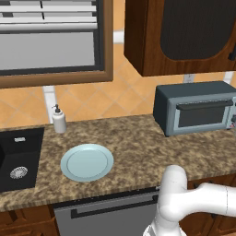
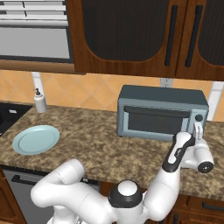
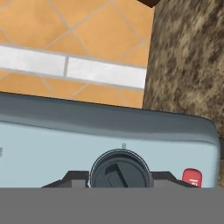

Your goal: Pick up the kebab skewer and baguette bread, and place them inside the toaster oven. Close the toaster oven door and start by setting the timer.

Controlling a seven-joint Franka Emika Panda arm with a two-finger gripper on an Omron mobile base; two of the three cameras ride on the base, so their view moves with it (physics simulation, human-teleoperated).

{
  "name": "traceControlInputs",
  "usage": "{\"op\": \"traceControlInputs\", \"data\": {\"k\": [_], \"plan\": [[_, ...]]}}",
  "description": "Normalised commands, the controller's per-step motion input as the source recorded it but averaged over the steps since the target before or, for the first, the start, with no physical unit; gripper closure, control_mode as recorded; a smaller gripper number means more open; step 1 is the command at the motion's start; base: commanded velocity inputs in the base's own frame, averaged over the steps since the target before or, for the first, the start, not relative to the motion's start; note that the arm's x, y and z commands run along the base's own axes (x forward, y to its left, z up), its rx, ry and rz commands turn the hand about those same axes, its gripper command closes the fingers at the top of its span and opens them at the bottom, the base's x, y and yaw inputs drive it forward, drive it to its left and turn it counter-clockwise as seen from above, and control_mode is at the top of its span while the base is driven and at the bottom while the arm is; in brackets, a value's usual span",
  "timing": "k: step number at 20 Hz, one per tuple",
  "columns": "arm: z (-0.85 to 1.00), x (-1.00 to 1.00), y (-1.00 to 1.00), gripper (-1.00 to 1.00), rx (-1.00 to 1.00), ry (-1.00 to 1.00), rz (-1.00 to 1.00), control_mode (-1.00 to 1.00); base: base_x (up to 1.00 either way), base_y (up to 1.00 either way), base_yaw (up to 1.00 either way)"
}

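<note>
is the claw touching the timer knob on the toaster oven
Touching, as far as the hand view shows: the claw has its dark fingertips tight against both sides of the round timer knob on the toaster oven, no gap visible.

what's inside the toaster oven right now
Cannot tell: the toaster oven door is shut and its dark glass shows nothing inside. The light blue plate on the counter lies bare.

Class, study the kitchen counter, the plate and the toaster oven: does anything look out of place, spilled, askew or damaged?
Nothing stands out. The toaster oven sits square on the counter with its door shut. The plate lies flat and bare, and the soap bottle stands upright. The gripper has its fingers either side of the timer knob.
</note>
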Motion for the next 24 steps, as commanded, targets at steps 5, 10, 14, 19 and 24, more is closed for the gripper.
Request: {"op": "traceControlInputs", "data": {"k": [5, 10, 14, 19, 24], "plan": [[0.0, 0.42, -0.01, 1.0, 0.0, 0.01, -0.12, -1.0, 0.0, 0.0, 0.0], [0.01, 0.44, -0.04, 1.0, 0.0, 0.02, -0.19, -1.0, 0.0, 0.0, 0.0], [0.01, 0.37, 0.0, 1.0, 0.0, 0.02, -0.23, -1.0, 0.0, 0.0, 0.0], [0.0, 0.27, 0.07, 1.0, 0.01, 0.0, -0.26, -1.0, 0.0, 0.0, 0.0], [0.0, 0.3, 0.12, 1.0, 0.0, 0.01, -0.31, -1.0, 0.0, 0.0, 0.0]]}}
